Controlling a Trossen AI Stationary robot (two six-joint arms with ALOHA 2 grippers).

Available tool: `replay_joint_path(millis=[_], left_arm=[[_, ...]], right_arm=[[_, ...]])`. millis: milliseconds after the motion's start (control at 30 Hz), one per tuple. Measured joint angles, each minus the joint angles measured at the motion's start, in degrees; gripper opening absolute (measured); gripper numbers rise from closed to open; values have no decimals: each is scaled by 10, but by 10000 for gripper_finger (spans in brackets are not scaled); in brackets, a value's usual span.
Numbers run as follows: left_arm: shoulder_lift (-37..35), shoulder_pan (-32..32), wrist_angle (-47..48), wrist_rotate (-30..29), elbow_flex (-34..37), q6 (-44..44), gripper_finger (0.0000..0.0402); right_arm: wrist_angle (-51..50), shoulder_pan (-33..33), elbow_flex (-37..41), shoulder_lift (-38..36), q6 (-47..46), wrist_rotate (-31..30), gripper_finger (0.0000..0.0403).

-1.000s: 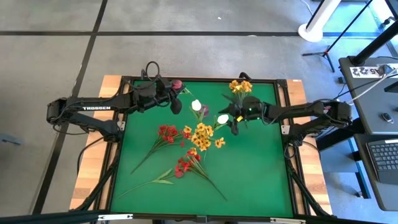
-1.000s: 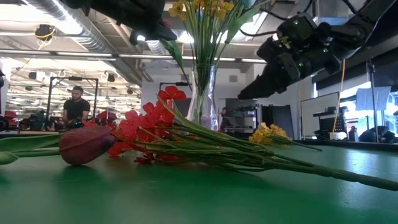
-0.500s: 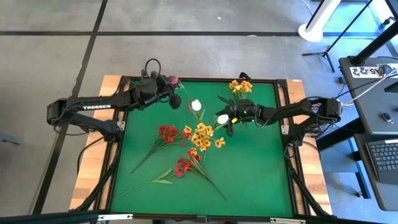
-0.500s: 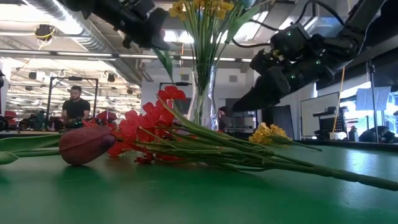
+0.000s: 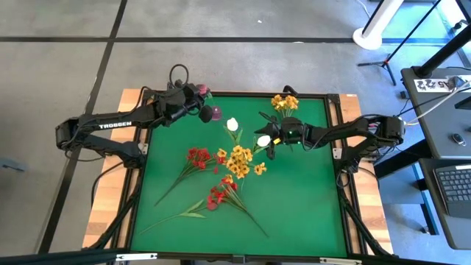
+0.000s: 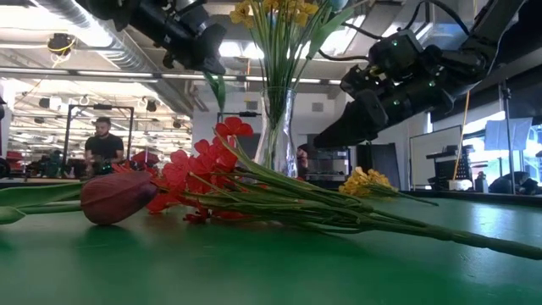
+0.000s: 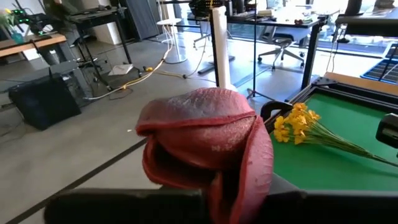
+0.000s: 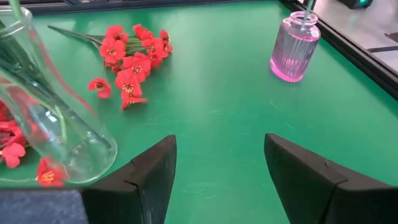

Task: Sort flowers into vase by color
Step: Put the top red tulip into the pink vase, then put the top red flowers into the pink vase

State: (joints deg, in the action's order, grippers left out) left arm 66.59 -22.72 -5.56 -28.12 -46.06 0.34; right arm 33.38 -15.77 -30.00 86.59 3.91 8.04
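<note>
Slowly now: far left, the left end effector (image 5: pixel 196 103) pinches a dark tulip (image 5: pixel 207 112). I think its stem should go straight down into the pink vase (image 8: pixel 291 46), kept upright. On the counter (image 5: pixel 309 199) lie two red sprays (image 5: pixel 197 156), one yellow bunch (image 5: pixel 239 160) and two white buds (image 5: pixel 232 124). The right end effector (image 5: pixel 268 146) hangs spread by one bud. A second yellow bunch stands in the clear vase (image 6: pixel 277 127).

We are in a robotics lab or open workshop. Our green tabletop (image 5: pixel 294 199) stands on a bare concrete floor (image 5: pixel 243 66) marked with dark lines. Beyond it we see exposed ceiling ducts (image 6: pixel 110 47), desks with office chairs (image 7: pixel 283 53), cables (image 7: pixel 134 78) trailing across the floor, a laptop (image 5: pixel 452 184) on the right-hand bench, and a person (image 6: pixel 103 146) seated far off.
</note>
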Motion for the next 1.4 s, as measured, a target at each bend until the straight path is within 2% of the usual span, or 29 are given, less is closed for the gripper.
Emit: replay_joint_path(millis=[133, 400, 700, 1033, 1233, 1400], left_arm=[[0, 0, 15, 0, 0, -16, 55], [0, 15, 91, -2, 0, -30, 152], [-29, 54, 157, -73, 0, -27, 232], [-121, 90, 172, -83, 0, -36, 241], [-153, 107, 185, -82, 0, -48, 241], [-181, 116, 235, -83, -12, -70, 240]], right_arm=[[-1, 0, 0, 0, -8, 0, 241], [-4, 0, 0, 0, -11, 0, 241], [-5, 0, 0, 0, -11, 0, 241], [-3, 0, 0, 0, -11, 0, 241], [-3, 0, 0, 0, -14, -1, 241], [-5, 0, 0, 0, -21, -1, 241]])
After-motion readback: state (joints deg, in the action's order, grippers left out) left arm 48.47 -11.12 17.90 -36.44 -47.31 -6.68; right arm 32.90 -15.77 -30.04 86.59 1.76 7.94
